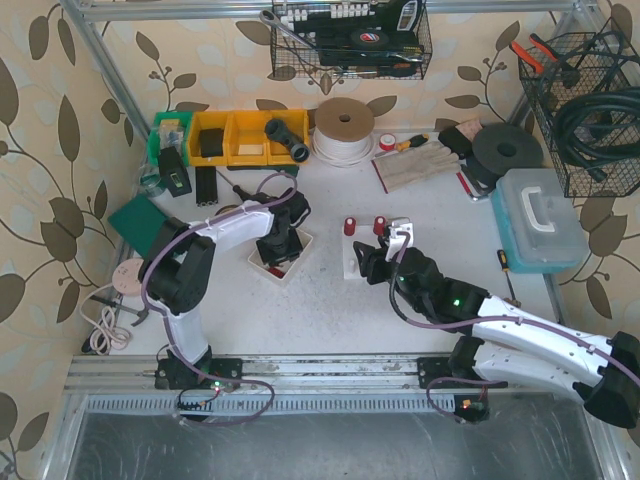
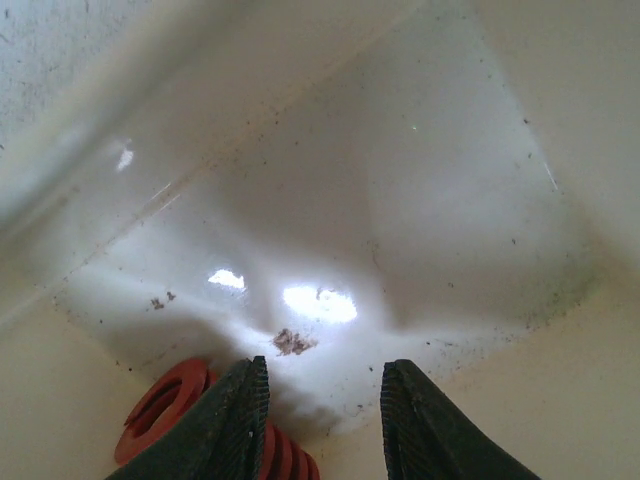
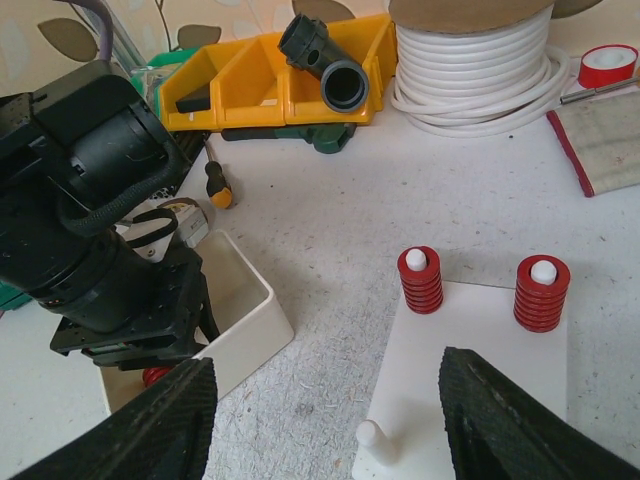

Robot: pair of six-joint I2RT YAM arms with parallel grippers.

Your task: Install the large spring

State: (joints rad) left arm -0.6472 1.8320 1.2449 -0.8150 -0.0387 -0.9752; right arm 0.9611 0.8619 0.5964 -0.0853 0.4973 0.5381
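A red spring [image 2: 165, 408] lies in the corner of the white tray [image 2: 420, 200], just left of my left gripper [image 2: 325, 375]. That gripper is partly open, low inside the tray, and its left finger [image 2: 235, 420] hides part of the spring. In the top view my left gripper [image 1: 278, 250] is down in the tray [image 1: 300, 262]. My right gripper [image 3: 327, 362] is open and empty above the white peg plate [image 3: 480, 350], near a bare peg [image 3: 370, 436]. Two red springs [image 3: 421, 279] [image 3: 542, 293] sit on the far pegs.
Yellow bins [image 1: 240, 137] with a black pipe fitting, a white hose coil [image 1: 345, 130] and tools line the back. A blue-grey case [image 1: 538, 220] stands at the right. A screwdriver [image 3: 215, 185] lies behind the tray.
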